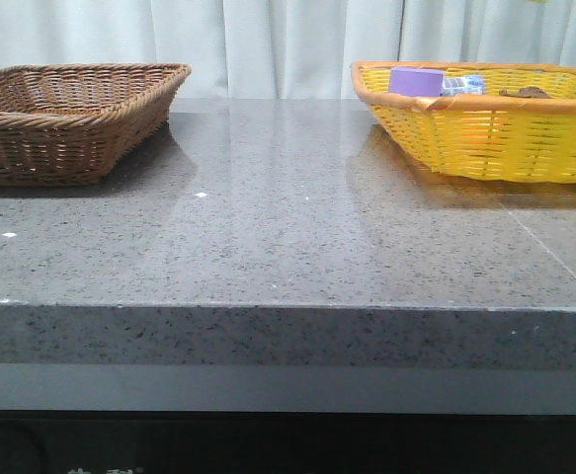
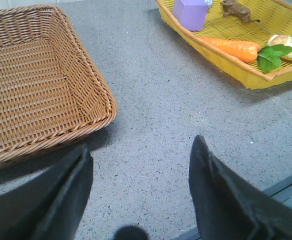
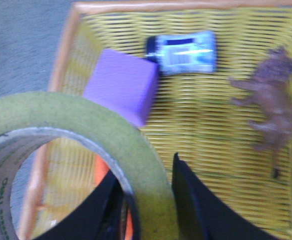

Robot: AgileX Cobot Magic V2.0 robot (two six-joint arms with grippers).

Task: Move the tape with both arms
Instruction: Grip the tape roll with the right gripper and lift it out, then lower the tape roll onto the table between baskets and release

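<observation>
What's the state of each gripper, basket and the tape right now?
left gripper: open, empty, over bare table.
right gripper: shut on the tape, above the yellow basket.
tape: gripped, lifted.
brown basket: empty.
yellow basket: holds purple box, carrot, other items.

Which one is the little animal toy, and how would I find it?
Look in the yellow woven plastic basket with the orange rim. Past the purple box and the small blue-labelled packet lies a small brown four-legged animal figure. It is the only brown, legged thing there.
</observation>
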